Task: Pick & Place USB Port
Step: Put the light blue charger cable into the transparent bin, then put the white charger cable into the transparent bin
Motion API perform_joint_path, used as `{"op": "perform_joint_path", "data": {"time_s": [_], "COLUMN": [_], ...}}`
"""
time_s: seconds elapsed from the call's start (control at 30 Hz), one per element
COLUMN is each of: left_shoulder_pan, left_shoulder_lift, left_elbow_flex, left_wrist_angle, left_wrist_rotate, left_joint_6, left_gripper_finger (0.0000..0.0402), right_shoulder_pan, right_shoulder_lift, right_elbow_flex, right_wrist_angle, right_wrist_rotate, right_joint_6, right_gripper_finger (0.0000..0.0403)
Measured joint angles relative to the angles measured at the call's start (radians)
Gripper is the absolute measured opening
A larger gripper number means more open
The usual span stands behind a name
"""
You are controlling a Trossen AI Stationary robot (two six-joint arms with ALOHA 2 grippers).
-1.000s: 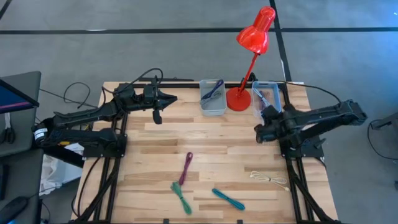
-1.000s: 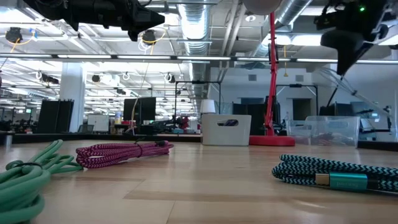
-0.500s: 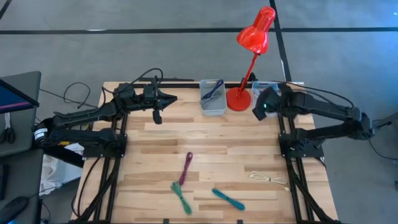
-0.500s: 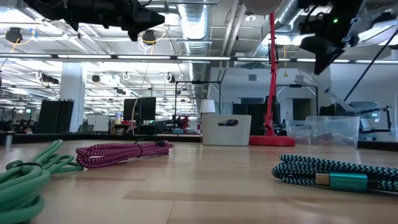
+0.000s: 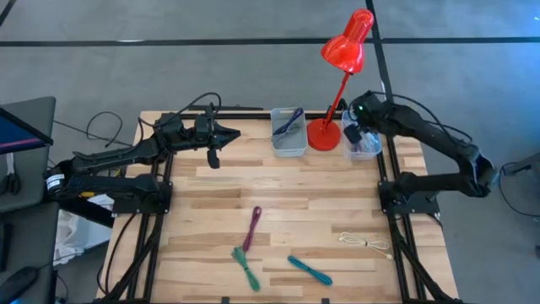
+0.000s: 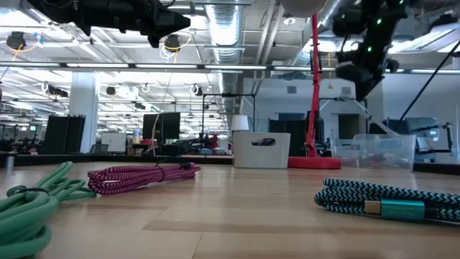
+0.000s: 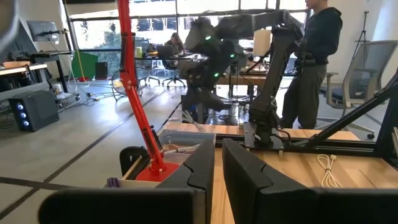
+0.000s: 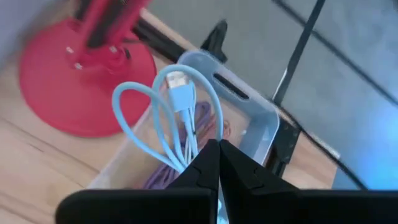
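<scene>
Swinging back from the table's middle edge, the right gripper now hangs over the clear bin beside the red lamp, its fingers clamped on a light-blue USB cable whose loops dangle above purple cable already inside. The release is still to come. Four cables wait on the table: magenta, green, teal and white. Near the grey bin, the left gripper hovers idle, nearly closed, holding nothing.

From above I look down at a slant on the table. My low camera looks level across it. Both see the red lamp.
</scene>
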Motion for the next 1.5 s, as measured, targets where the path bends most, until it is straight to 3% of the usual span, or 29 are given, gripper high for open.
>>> {"op": "perform_joint_path", "data": {"time_s": [0.17,0.67,1.17,1.5], "left_shoulder_pan": [0.0,0.0,0.0,0.0], "left_shoulder_lift": [0.0,0.0,0.0,0.0], "left_elbow_flex": [0.0,0.0,0.0,0.0], "left_wrist_angle": [0.0,-0.001,-0.001,-0.001], "left_wrist_rotate": [0.0,0.0,0.0,0.0], "left_joint_6": [0.0,0.0,0.0,0.0], "left_gripper_finger": [0.0033,0.0033,0.0033,0.0033], "right_shoulder_pan": [-0.079,-0.166,-0.172,-0.17], "right_shoulder_lift": [0.079,0.302,0.323,0.323], "right_elbow_flex": [0.0,0.0,0.0,0.0], "right_wrist_angle": [0.007,0.125,0.138,0.129], "right_wrist_rotate": [-0.047,-0.1,-0.123,-0.123], "right_joint_6": [-0.042,-0.114,-0.129,-0.128], "right_gripper_finger": [0.0,0.0,0.0002,0.0054]}}
